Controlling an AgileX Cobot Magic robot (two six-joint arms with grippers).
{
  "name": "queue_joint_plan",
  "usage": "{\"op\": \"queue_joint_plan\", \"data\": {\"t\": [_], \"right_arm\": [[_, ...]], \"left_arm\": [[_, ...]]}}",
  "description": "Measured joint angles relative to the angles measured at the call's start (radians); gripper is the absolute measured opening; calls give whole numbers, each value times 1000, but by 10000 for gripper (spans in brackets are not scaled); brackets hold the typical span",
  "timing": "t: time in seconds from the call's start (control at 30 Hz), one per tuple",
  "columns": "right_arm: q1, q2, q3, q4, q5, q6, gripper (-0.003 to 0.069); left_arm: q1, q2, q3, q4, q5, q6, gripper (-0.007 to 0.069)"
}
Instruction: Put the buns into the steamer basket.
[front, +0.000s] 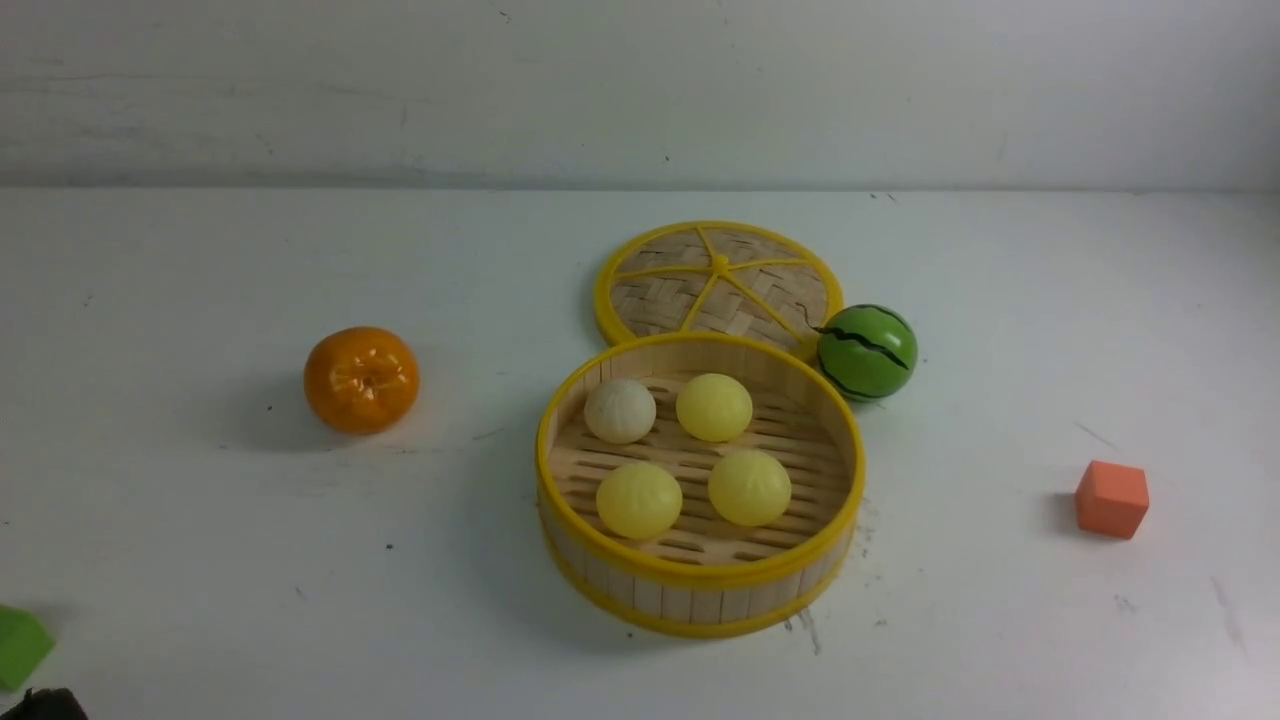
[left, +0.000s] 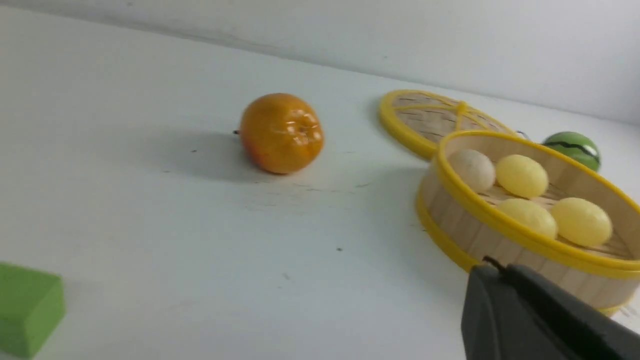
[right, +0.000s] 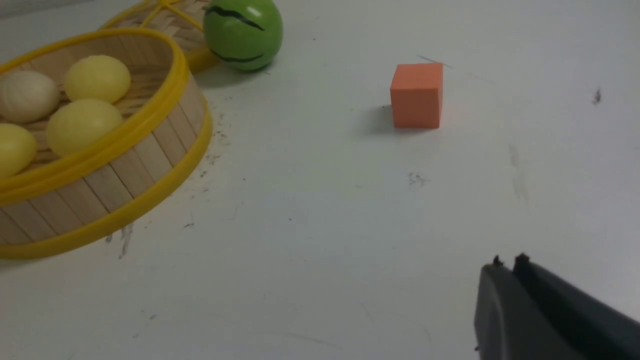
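I see a white, scuffed table (front: 200, 520) carrying a steamer basket (front: 700, 590), its lid (front: 660, 290) behind, a watermelon ball (front: 867, 352), an orange (front: 361, 380), an orange cube (front: 1112, 499) and a green block (front: 20, 645).

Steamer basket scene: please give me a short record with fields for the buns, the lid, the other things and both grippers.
buns: four, all inside the basket
lid: off, flat on the table behind the basket
orange: left of the basket, apart
watermelon ball: beside the lid
orange cube: right
green block: near left
left gripper: shut, empty
right gripper: shut, empty
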Motion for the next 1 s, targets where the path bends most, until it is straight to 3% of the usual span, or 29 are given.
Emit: {"op": "queue_joint_plan", "data": {"t": [0.27, 1.0], "right_arm": [[0, 0, 0, -1, 0, 0, 36], [0, 0, 0, -1, 0, 0, 57]], "left_arm": [[57, -8, 41, 11, 161, -51, -13], [58, -8, 41, 13, 166, -54, -13]]}}
